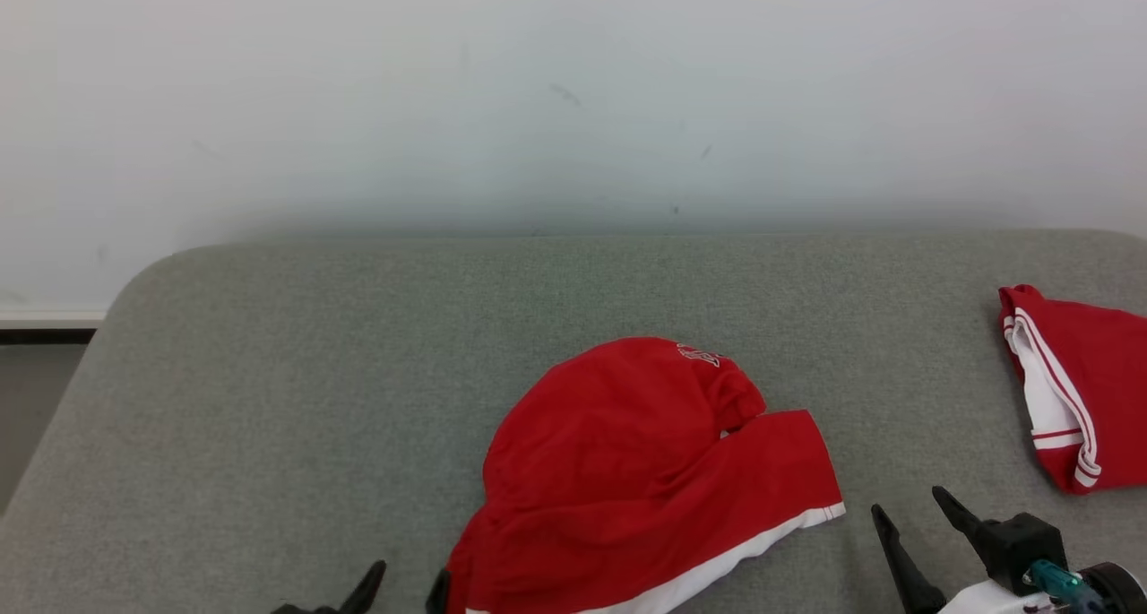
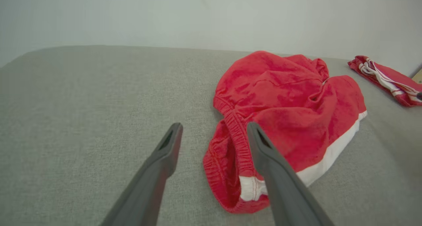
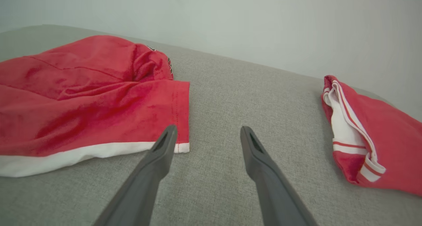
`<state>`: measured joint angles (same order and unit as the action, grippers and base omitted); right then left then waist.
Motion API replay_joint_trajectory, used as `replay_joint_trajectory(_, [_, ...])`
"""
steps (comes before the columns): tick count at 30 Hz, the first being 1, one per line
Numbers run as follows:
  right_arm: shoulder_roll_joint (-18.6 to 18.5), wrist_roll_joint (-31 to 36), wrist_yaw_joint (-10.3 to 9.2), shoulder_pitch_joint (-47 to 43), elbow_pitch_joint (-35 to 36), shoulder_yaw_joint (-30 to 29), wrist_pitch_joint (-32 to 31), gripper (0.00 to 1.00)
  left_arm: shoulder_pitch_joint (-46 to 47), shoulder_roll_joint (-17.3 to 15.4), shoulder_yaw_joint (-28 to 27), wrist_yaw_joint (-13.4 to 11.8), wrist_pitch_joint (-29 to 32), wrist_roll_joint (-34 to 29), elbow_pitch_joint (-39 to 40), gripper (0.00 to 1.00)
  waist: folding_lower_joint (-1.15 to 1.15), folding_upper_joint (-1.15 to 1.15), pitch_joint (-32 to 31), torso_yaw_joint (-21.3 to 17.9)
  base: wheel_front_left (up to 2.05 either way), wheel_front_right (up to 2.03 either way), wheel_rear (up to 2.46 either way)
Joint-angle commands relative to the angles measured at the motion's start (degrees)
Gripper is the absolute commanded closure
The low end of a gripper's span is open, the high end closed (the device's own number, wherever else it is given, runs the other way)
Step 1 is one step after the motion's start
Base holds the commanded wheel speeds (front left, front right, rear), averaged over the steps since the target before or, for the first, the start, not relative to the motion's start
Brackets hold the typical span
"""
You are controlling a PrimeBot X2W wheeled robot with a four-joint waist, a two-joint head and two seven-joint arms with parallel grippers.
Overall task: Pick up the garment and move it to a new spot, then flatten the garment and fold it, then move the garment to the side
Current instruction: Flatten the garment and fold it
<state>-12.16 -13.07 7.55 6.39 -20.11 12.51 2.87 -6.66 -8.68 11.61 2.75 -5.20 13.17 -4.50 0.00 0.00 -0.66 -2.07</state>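
The garment [image 1: 627, 471] is a pair of red shorts with a white hem band, lying crumpled on the grey surface near its front edge. In the left wrist view the garment [image 2: 286, 120] shows its elastic waistband toward me. My left gripper [image 1: 408, 587] stands open at the garment's left end, and its right finger [image 2: 263, 153] lies in front of the cloth. My right gripper [image 1: 909, 511] stands open just right of the white hem corner. The garment [image 3: 82, 97] is left of my right gripper [image 3: 207, 133], which holds nothing.
A second red cloth with white stripes [image 1: 1075, 399] lies folded at the right edge of the grey padded surface [image 1: 314, 399]. It appears again as the striped cloth [image 3: 366, 137] and the striped cloth [image 2: 385, 80]. A pale wall [image 1: 573, 94] stands behind.
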Motion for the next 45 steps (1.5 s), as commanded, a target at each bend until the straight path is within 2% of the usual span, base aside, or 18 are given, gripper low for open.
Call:
replay_joint_trajectory(1, [-0.21,-0.76,-0.13,0.85,-0.42,0.56,-0.71,0.00,-1.31,-0.34,0.46,0.45,1.04,1.15,0.36,0.00,0.00,0.00,0.42,0.46,0.00,0.00,0.00])
replay_joint_trajectory(4, [-2.28,-2.45,-0.13,3.22,-1.98,3.52,-3.22,0.00,-1.86,-1.27,2.68,2.01,7.46,2.58,2.71,0.00,0.00,0.00,1.59,1.43,0.00,0.00,0.00])
replay_joint_trajectory(7, [-2.71,-3.35,-0.13,5.50,-3.97,5.64,-4.38,0.00,-1.73,-1.11,4.16,2.98,11.62,5.20,5.09,0.00,0.00,0.00,3.05,2.50,0.00,0.00,0.00])
replay_joint_trajectory(13, [-2.40,-4.45,-0.13,9.84,-8.44,8.76,-4.84,0.00,-0.05,-2.41,6.80,3.85,15.20,7.16,5.13,0.00,0.00,0.00,5.48,3.63,0.00,0.00,0.00])
replay_joint_trajectory(20, [-1.91,-6.36,-0.13,12.84,-12.15,11.50,-5.07,0.00,2.27,-2.75,8.28,4.28,14.21,7.98,2.83,0.00,0.00,0.00,7.45,3.27,0.00,0.00,0.00])
replay_joint_trajectory(40, [-2.15,-10.10,-0.13,16.23,-15.87,17.35,-5.53,0.00,5.65,-3.08,9.25,4.29,12.55,10.41,-4.03,0.00,0.00,0.00,10.09,1.61,0.00,0.00,0.00])
replay_joint_trajectory(41, [-2.15,-10.44,-0.13,16.24,-15.91,17.84,-5.81,0.00,5.74,-3.11,9.45,4.30,12.53,10.57,-4.22,0.05,0.00,0.00,10.13,1.58,0.00,0.00,0.00])
replay_joint_trajectory(43, [-2.23,-11.25,-0.11,16.19,-16.03,18.73,-6.37,0.00,6.03,-3.19,9.82,4.35,12.36,11.00,-4.54,0.24,0.00,0.00,10.16,1.51,0.00,0.00,0.00])
replay_joint_trajectory(44, [-2.27,-11.69,-0.05,16.13,-16.13,19.21,-6.79,0.00,6.12,-3.31,10.10,4.39,12.44,11.19,-4.66,0.41,0.00,0.00,10.15,1.47,0.00,0.00,0.00])
replay_joint_trajectory(45, [-2.36,-12.23,-0.03,16.06,-16.25,19.73,-7.44,0.00,6.22,-3.43,10.28,4.41,12.42,11.38,-4.76,0.53,0.00,0.00,10.15,1.42,0.00,0.00,0.00])
